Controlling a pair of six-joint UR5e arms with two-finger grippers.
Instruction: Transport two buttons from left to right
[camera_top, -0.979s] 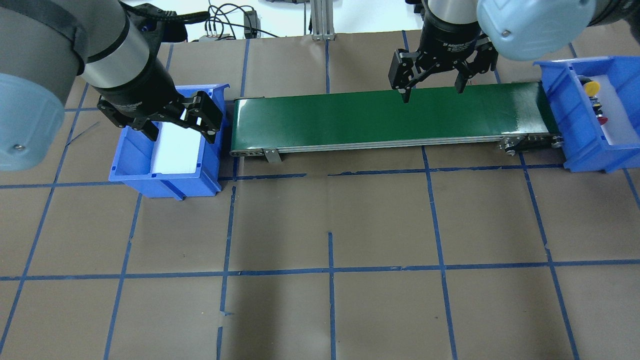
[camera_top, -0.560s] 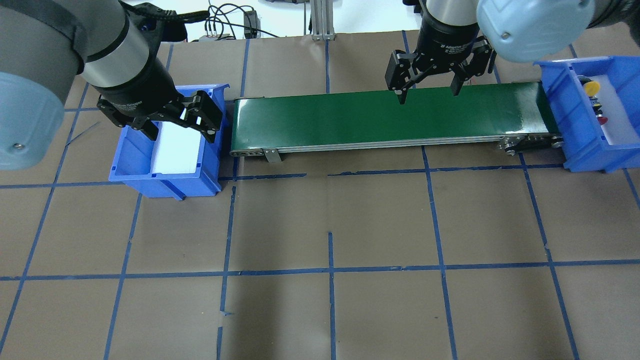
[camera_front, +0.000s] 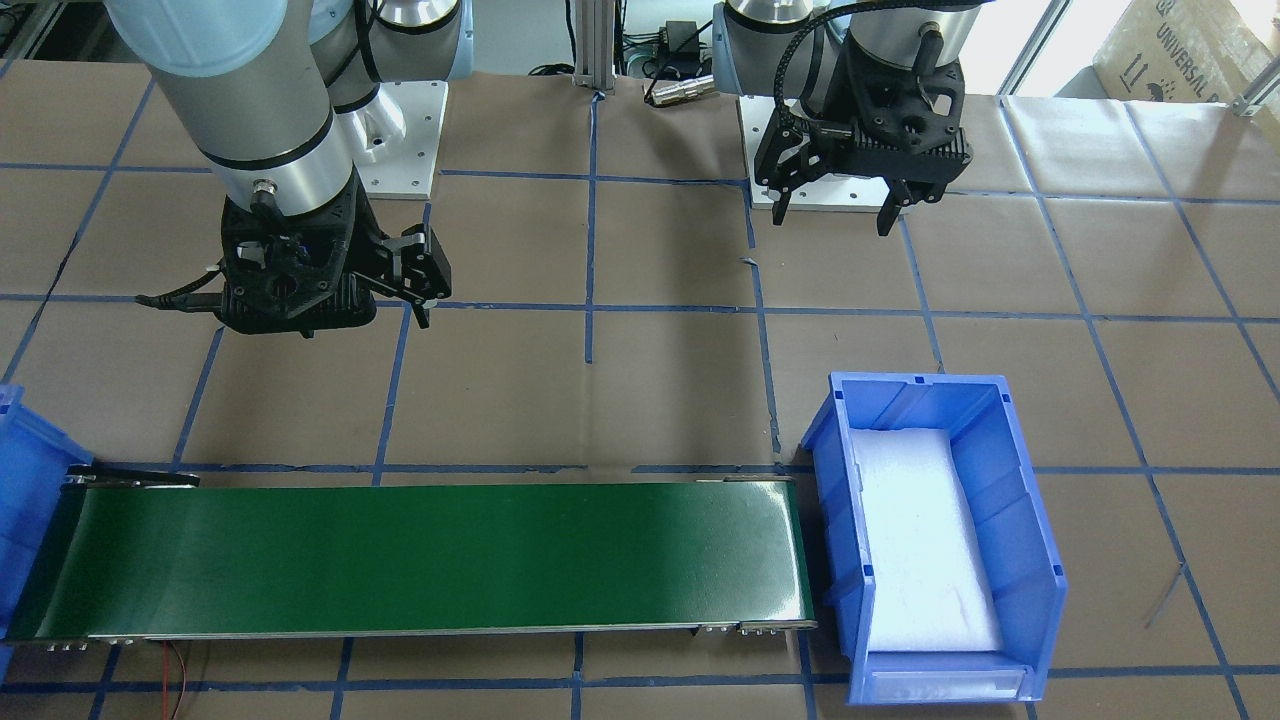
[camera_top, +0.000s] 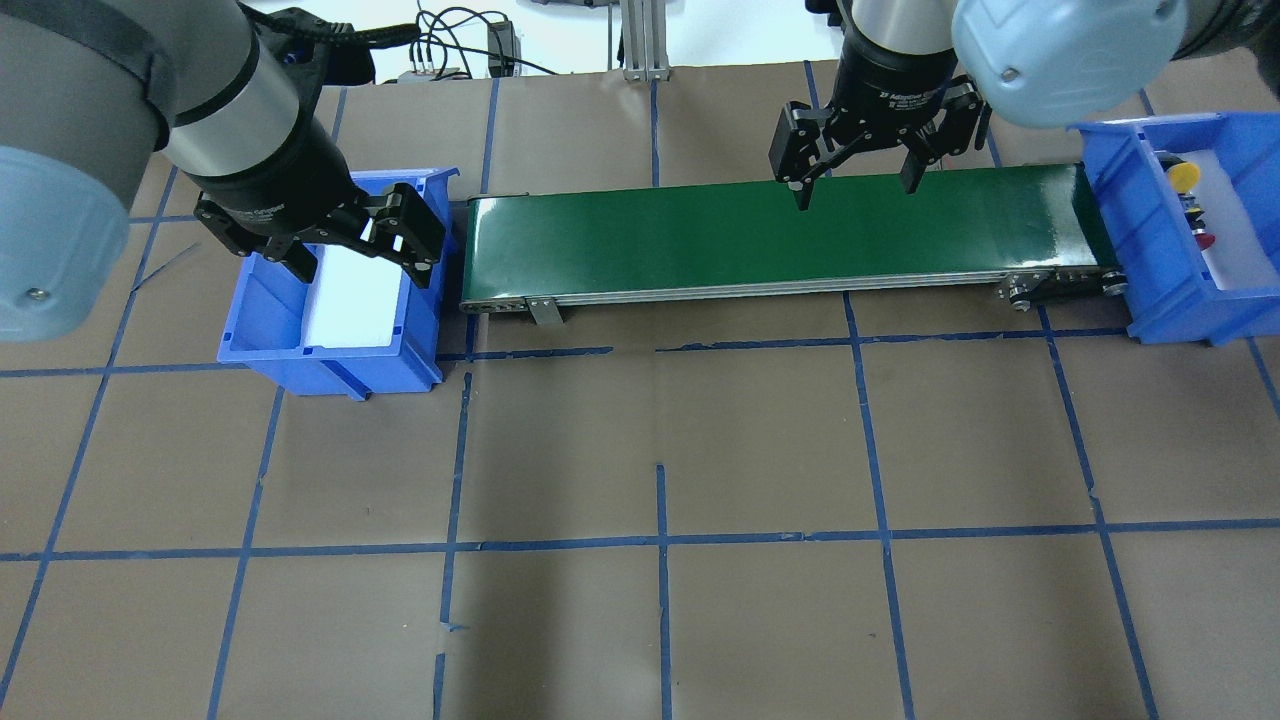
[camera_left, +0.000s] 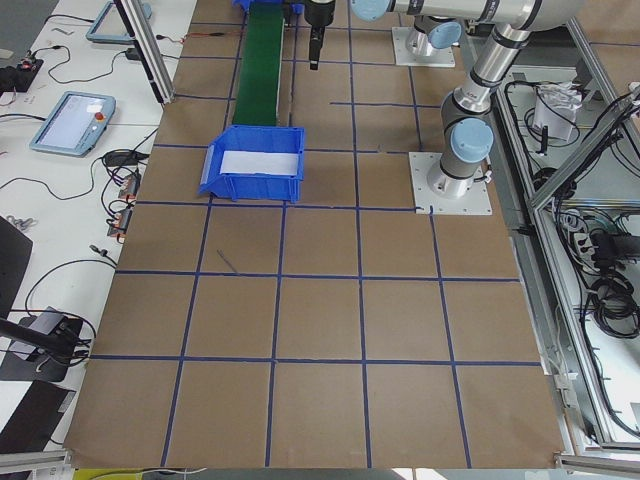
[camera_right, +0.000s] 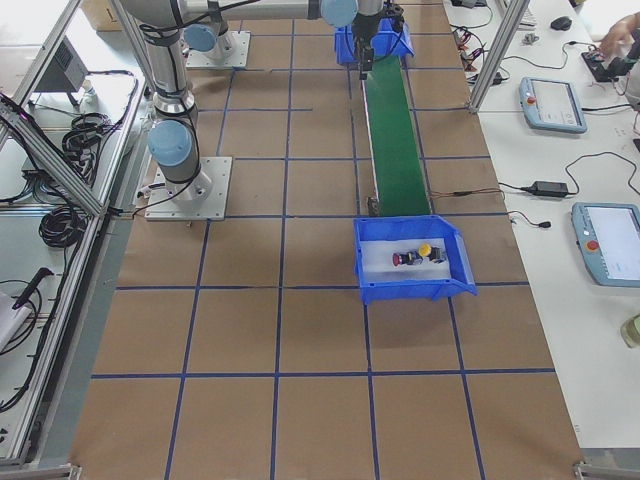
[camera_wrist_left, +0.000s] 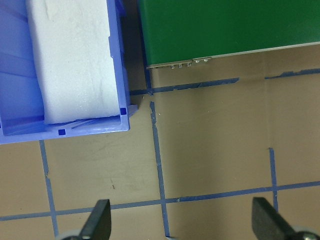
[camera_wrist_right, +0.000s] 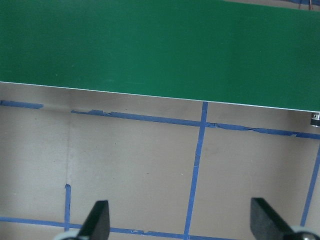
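Closest to the robot are its two hands. The right gripper (camera_top: 855, 190) has moved a little bit since a second ago. It has slid away from the right bin (camera_top: 1120, 200) and stayed at the same height. The left gripper (camera_top: 360, 262) has not moved at all. Both have their fingers spread wide apart, and there is nothing between them. Each wrist camera shows only brown table (camera_top: 660, 450) and blue tape lines under the fingers.

I think this means the work is over and the arms are just holding still.

A bit farther out is the long green belt (camera_top: 760, 235), with a blue bin at each end. Nothing sits on the belt. The left bin (camera_top: 330, 370) has only a white soft pad (camera_top: 350, 300) in it. The yellow button (camera_right: 425, 249) and the red button (camera_right: 403, 259) lie close together on the white pad in the right bin. So both buttons are on the right side, where they should be.

There is good room to move. Both grippers hang on the robot's side of the belt, not over it, and apart from the bins. The things to watch are the tall walls of the bins and the near edge of the belt. If the right arm swings toward its bin, it needs to stay above the wall. Past the belt, the table runs on to its far edge.
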